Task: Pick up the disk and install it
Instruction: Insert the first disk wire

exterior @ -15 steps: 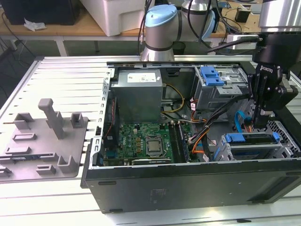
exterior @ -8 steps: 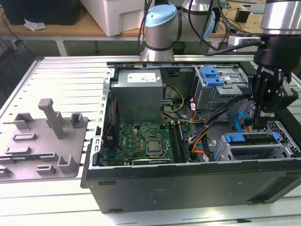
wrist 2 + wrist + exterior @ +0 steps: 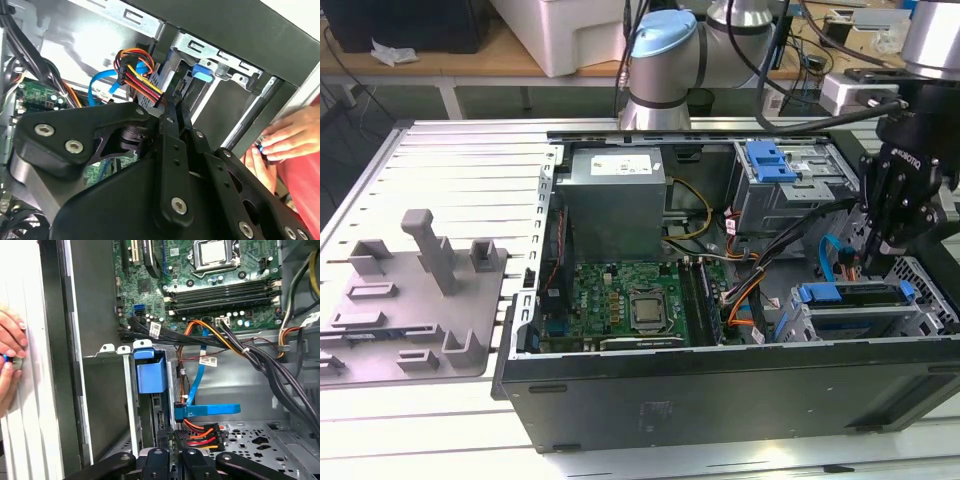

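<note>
Work stood at the putting-in step, we judged, and not at the picking-up step. The disk point(image 3: 852, 295) seemed to stand on its edge inside the metal cage point(image 3: 932, 300). The cage was in the near corner of the open computer case point(image 3: 720, 400), on the exterior view's right. The disk's blue rail ran along the top.

The pincer point(image 3: 869, 266) hung just above the disk, and we could not tell if the two touched. In the second wrist view the pincer was pinched shut, with nothing we could see held in it.

We thought the disk looked nearly home, but we could not tell if it was pushed all the way in. Any last push would call for a slow, straight line along the cage. The red, yellow and orange wires point(image 3: 200, 432) and a thin blue cable point(image 3: 196, 385) lay just beside the pincer, so it would have to keep off them. A person's hand point(image 3: 9, 357) held something small and blue outside the case wall, so care was called for there too.

As for writing, a white label sat on the grey power box point(image 3: 615, 165). Little white tags hung on the wires, and white letters showed on the pincer's black body. All of it was too small for us to read.
</note>
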Action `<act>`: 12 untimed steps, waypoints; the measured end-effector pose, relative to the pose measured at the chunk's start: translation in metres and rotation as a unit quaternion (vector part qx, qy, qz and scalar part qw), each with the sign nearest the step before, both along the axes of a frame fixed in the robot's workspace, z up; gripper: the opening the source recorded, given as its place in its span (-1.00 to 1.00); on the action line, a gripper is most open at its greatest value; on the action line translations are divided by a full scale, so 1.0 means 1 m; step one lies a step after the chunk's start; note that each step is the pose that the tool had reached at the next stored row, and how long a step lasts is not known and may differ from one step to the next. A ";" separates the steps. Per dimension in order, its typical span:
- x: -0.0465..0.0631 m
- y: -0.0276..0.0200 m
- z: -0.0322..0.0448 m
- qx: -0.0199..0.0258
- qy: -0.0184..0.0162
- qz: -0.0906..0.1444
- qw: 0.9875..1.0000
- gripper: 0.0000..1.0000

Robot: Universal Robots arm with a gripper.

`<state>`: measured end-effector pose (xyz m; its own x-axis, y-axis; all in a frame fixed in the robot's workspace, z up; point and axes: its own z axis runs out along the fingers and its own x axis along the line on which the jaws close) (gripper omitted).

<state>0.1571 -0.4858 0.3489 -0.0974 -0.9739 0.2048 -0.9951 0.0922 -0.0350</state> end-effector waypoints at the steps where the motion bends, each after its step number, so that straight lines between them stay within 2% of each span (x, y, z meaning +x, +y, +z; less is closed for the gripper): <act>1: 0.000 -0.0013 0.0008 0.004 0.000 0.000 1.000 -0.67; 5: 0.000 -0.0085 0.0049 0.023 0.000 0.000 1.000 -0.67; 7: 0.000 -0.0125 0.0052 0.031 0.000 0.000 1.000 -0.67; 9: 0.000 -0.0149 0.0052 0.036 0.000 0.000 0.999 -0.67; 10: 0.000 -0.0167 0.0052 0.040 0.000 0.000 0.999 -0.67; 11: 0.000 -0.0184 0.0052 0.046 0.000 0.000 0.999 -0.67; 12: 0.000 -0.0194 0.0052 0.050 0.000 0.000 0.999 -0.67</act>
<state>0.1571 -0.5052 0.3542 -0.0975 -0.9895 0.1071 -0.9951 0.0953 -0.0256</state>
